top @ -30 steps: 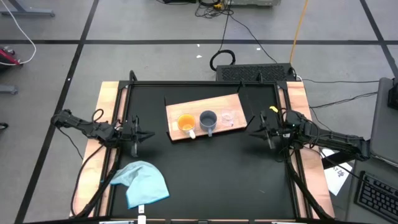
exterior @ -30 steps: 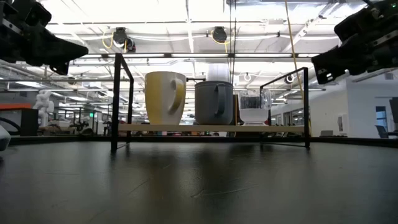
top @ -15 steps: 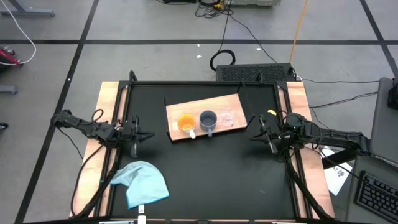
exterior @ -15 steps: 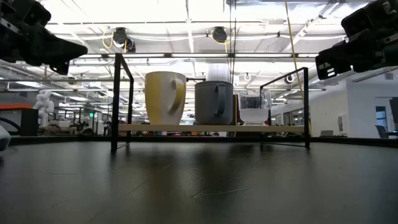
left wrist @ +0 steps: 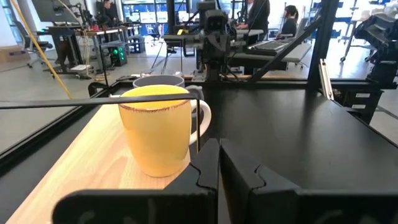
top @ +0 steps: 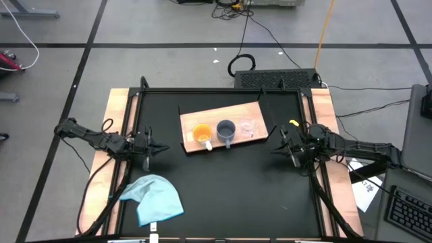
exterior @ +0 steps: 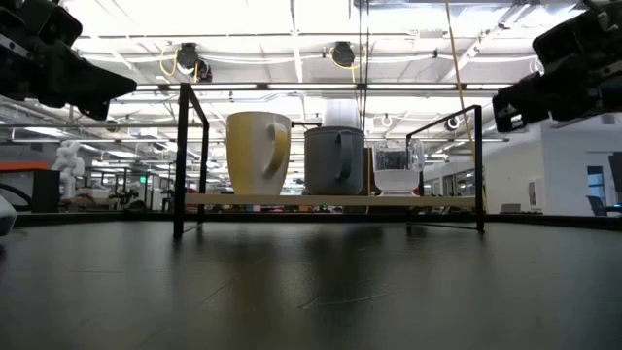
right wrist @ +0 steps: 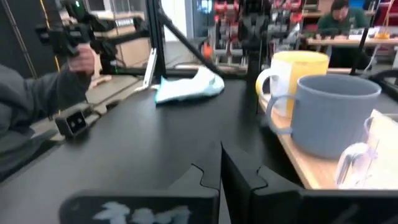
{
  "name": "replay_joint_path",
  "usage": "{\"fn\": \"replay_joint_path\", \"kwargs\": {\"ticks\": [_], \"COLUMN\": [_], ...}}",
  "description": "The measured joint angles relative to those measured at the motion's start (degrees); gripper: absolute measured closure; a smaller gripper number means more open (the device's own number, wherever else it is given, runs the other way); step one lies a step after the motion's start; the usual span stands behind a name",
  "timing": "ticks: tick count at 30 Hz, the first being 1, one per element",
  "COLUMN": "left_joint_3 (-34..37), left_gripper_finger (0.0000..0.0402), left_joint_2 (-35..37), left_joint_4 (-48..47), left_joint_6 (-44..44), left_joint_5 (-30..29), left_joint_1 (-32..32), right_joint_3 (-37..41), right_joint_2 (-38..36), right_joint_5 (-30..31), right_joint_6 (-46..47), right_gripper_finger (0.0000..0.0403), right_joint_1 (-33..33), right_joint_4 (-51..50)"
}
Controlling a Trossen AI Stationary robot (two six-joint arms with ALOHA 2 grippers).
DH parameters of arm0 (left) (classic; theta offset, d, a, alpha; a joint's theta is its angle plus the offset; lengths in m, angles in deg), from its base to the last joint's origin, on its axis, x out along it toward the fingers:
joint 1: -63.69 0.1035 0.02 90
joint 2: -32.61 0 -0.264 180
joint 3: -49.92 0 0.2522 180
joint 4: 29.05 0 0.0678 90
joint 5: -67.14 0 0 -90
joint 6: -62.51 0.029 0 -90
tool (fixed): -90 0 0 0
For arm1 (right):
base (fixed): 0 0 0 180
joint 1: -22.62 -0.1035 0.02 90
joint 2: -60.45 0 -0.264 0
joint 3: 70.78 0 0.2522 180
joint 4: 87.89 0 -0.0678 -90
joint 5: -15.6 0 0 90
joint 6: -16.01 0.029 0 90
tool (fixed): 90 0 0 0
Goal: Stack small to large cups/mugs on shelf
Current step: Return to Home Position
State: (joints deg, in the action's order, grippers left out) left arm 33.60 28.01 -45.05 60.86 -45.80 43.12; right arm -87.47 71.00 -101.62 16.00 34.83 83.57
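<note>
Bright ceiling strips (exterior: 292,44) glare at 12 o'clock in my low view; black desk (exterior: 311,292) shows soft sheen, faint shadows.

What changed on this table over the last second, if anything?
The right hand eased slightly back toward the table's right side, fingers shut. The left hand barely shifted and is also shut. The orange cup, grey-blue cup and clear cup stayed on the shelf.
</note>
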Motion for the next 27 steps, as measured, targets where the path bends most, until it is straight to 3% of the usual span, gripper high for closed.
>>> {"fn": "replay_joint_path", "kwargs": {"ticks": [6, 13, 27], "left_joint_3": [0.00, 0.02, 0.03], "left_gripper_finger": [0.0399, 0.0376, 0.0371], "left_joint_2": [-0.93, -1.04, -1.04], "left_joint_4": [0.15, 0.20, 0.31], "left_joint_6": [-0.02, -0.07, -0.13], "left_joint_5": [0.00, 0.00, -0.01], "left_joint_1": [0.00, 0.00, 0.00], "right_joint_3": [1.77, 1.88, 1.98], "right_joint_2": [0.00, -0.03, -0.04], "right_joint_5": [-0.05, -0.07, -0.07], "right_joint_6": [-0.04, 2.32, 2.35], "right_gripper_finger": [0.0403, 0.0403, 0.0403], "right_joint_1": [0.01, 0.01, 0.01], "right_joint_4": [3.48, 9.29, 9.11]}}
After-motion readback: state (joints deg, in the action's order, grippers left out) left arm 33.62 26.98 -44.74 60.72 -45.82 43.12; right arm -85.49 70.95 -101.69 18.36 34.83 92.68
